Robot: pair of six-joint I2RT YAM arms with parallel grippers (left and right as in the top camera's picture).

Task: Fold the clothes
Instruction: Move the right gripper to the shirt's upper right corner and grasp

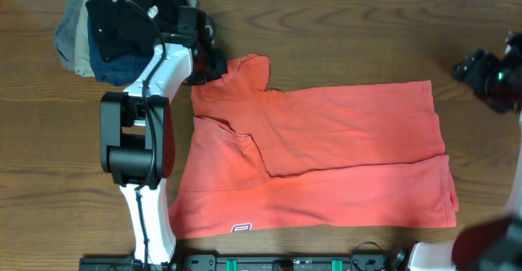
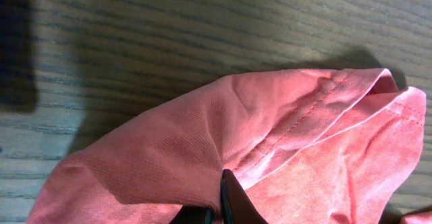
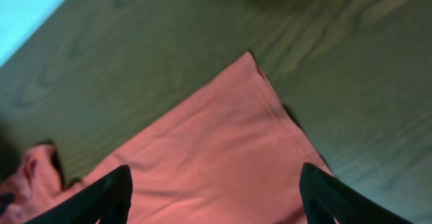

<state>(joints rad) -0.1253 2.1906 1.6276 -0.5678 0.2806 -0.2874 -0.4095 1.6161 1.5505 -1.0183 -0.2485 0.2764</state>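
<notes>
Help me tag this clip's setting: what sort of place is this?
Probably a robotics lab bench, not a home: a white robot arm works over a wooden table, with a coral-red T-shirt spread out and a pile of dark garments at one corner.

Our two arms, white and black

Our left arm point(image 1: 159, 73) wears glossy white shells between boxy black joint housings point(image 1: 130, 144), with a thin black cable point(image 1: 140, 214) along it. Our right gripper point(image 1: 488, 71) is black with a green light point(image 1: 498, 77) and matte black fingers point(image 3: 101, 197).
</notes>
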